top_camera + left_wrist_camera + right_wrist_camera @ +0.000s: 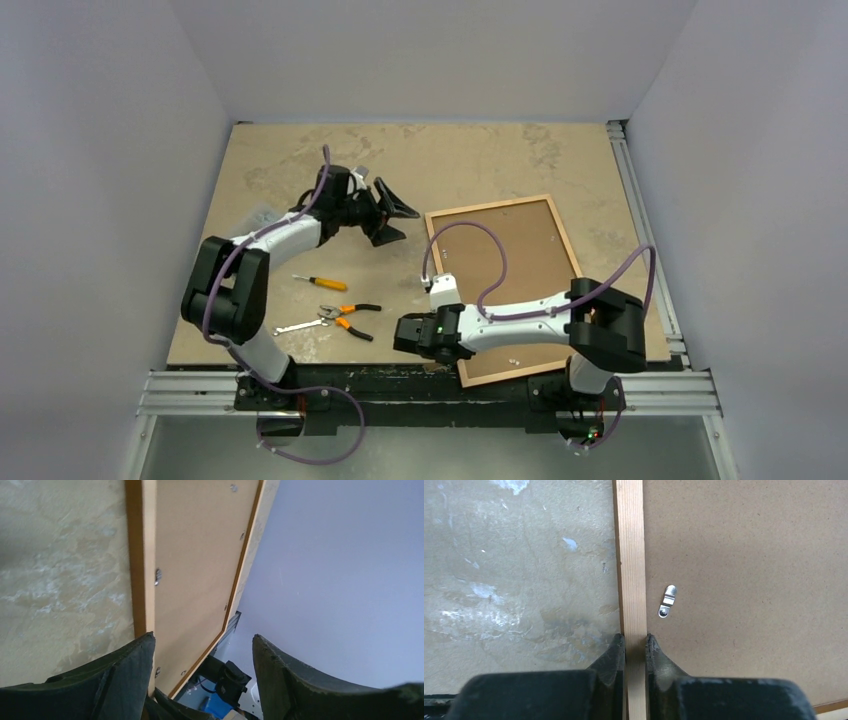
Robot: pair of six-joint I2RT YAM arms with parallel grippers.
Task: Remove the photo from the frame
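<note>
Top view: the frame (490,206) lies face down on the right half of the surface (300,180), with the photo (535,250) in it, plain board back up. The frame's near edge looks to overhang the surface's near edge. My right arm (510,318) lies across the near end and its jaws sit at the left rail. My left jaws hang open above the surface, near the frame's far-left corner and touching nothing. A screwdriver (320,283), pliers (350,320) and a wrench (293,327) lie near the left arm.

Left wrist: fingers (120,680) are spread wide with nothing between them. The rail (142,555) and board back (200,570) run away from me, with a clip (158,576) at the seam.

Right wrist: the jaws are closed on the wooden rail (630,555) alone, not on the board (749,580). One clip (667,601) lies on the board just beside the rail.

Risks:
- If any clip is engaged, lifting brings the photo up with the frame or flexes the board.
- The pinch on the narrow rail is thin, so a long frame could twist or slip out.
- With that overhang, a tug could tip the frame off the edge.

Can't tell:
- Which clips are released.
- Whether there's glass underneath.
- The print side faces down.
- Part of the left rail is hidden under my arm.
</note>
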